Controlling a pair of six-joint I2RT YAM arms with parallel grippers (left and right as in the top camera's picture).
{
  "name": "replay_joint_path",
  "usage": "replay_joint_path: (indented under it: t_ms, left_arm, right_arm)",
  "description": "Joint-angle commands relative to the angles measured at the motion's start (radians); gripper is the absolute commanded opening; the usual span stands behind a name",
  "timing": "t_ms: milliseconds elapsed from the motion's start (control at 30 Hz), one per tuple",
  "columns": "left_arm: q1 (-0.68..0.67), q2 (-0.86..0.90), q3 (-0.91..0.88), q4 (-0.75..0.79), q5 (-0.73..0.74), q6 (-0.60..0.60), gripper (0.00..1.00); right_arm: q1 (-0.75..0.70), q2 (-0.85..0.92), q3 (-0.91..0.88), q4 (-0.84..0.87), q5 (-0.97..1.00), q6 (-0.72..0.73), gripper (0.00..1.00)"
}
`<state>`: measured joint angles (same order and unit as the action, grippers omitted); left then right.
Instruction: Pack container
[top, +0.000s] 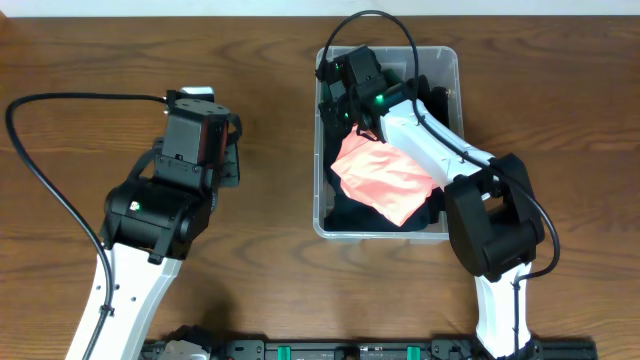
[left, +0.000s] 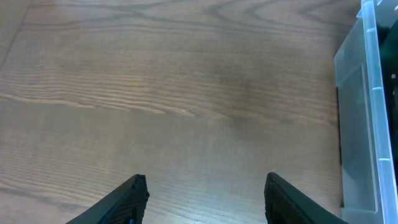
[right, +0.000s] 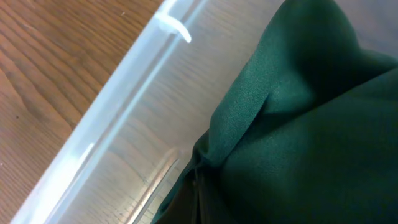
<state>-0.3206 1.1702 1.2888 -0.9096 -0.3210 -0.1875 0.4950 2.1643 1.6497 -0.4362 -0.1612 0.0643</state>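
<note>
The clear container (top: 320, 150) stands right of centre on the table. In it a pink folded garment (top: 385, 178) lies on top of dark clothing (top: 350, 215). My right gripper (top: 335, 75) is down in the container's far left corner, shut on a dark green garment (right: 298, 124). That cloth bunches at the jaws and leaves their tips showing at the bottom of the right wrist view. The container's wall (right: 124, 93) runs just beside it. My left gripper (left: 205, 186) hangs open over bare wood, left of the container (left: 357, 124), with nothing between its fingers (left: 134, 199).
The wooden table (top: 120, 50) stretches bare to the left and behind the left arm (top: 150, 210). A black cable (top: 60, 190) loops along its left side. The right arm (top: 490, 220) leans over the container's near right corner.
</note>
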Motion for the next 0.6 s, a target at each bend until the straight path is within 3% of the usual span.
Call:
replay_joint_path:
  t_ms: [0,267,400,567]
  left_arm:
    - [0.004,-0.008,0.003,0.001,-0.003,-0.013,0.61]
    - [0.005,-0.008,0.003,0.014,-0.003,-0.013,0.61]
    - [0.004,-0.008,0.003,0.014,-0.002,-0.013,0.61]
    - [0.004,-0.008,0.003,0.017,-0.002,-0.013,0.61]
  right_arm:
    - [0.008,0.021,-0.017,-0.013,0.0,0.034,0.01]
    - [0.0,-0.246,-0.015,0.026,0.006,-0.012,0.01]
    - [-0.011,-0.361,-0.015,0.025,0.155,-0.021,0.01]
    - [-0.049,-0.354,-0.019,-0.03,0.236,-0.021,0.01]
